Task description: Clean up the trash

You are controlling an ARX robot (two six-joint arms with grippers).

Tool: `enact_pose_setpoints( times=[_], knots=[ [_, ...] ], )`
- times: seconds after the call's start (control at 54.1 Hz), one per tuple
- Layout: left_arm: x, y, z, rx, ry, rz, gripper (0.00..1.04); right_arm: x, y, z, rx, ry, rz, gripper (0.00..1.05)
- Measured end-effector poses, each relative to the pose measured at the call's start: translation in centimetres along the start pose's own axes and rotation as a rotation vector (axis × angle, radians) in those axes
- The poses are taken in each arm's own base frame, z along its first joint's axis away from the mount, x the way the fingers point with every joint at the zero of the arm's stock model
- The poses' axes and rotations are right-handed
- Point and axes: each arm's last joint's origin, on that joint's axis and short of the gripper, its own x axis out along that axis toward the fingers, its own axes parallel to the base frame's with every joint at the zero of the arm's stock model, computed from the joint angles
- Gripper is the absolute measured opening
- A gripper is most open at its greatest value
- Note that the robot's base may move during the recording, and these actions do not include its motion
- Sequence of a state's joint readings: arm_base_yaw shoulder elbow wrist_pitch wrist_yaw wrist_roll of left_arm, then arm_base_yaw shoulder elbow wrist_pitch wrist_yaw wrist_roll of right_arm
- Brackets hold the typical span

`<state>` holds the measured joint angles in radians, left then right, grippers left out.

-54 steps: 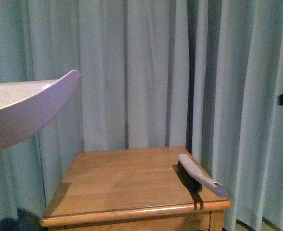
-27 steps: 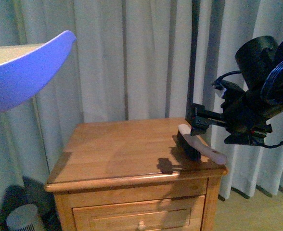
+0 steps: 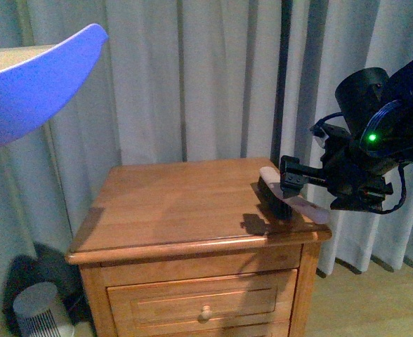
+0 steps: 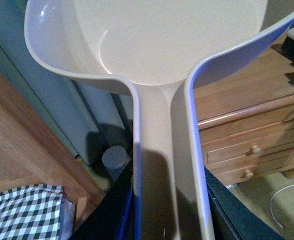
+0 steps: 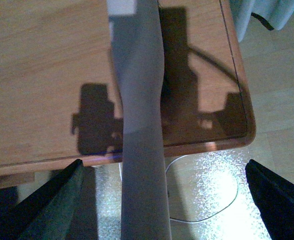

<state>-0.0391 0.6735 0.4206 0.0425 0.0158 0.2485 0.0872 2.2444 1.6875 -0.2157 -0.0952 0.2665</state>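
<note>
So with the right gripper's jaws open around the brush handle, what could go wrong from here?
1. The brush handle overhangs the nightstand edge. If the right gripper nudges it before closing, it could tip onto the floor.
2. The left gripper holds the dustpan high and off to the side, near the front camera. It may block the camera's view on the way down.
3. No tissue wad shows in any view, so the sweep may have no target.

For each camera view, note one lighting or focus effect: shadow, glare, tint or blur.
Front view: the dustpan near the lens is soft and tinted blue, and the right gripper casts a shadow on the nightstand top. Left wrist view: a pale sheen lies on the dustpan's bowl. Right wrist view: a hard gripper shadow falls beside the brush handle, and the floor glares white.
</note>
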Motion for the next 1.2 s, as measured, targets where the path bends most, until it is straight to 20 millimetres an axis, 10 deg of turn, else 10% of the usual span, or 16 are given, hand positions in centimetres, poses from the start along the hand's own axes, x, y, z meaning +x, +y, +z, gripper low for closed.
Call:
enact_pose_setpoints(
  times=[0.314, 0.831, 1.034, 1.201],
  knots=[
    [0.0, 0.0, 0.0, 0.000, 0.000, 0.000, 0.28, 1.7, -0.5, -0.5, 0.005, 0.019, -0.006, 0.97],
    [0.0, 0.0, 0.0, 0.000, 0.000, 0.000, 0.28, 3.0, -0.5, -1.8, -0.036, 0.022, -0.021, 0.20],
    [0.0, 0.0, 0.0, 0.000, 0.000, 0.000, 0.28, 0.5, -0.5, -2.4, -0.111, 0.013, -0.006, 0.20],
    [0.0, 0.0, 0.0, 0.000, 0.000, 0.000, 0.28, -6.0, 0.4, -3.1, -0.334, -0.077, 0.009, 0.20]
  ],
)
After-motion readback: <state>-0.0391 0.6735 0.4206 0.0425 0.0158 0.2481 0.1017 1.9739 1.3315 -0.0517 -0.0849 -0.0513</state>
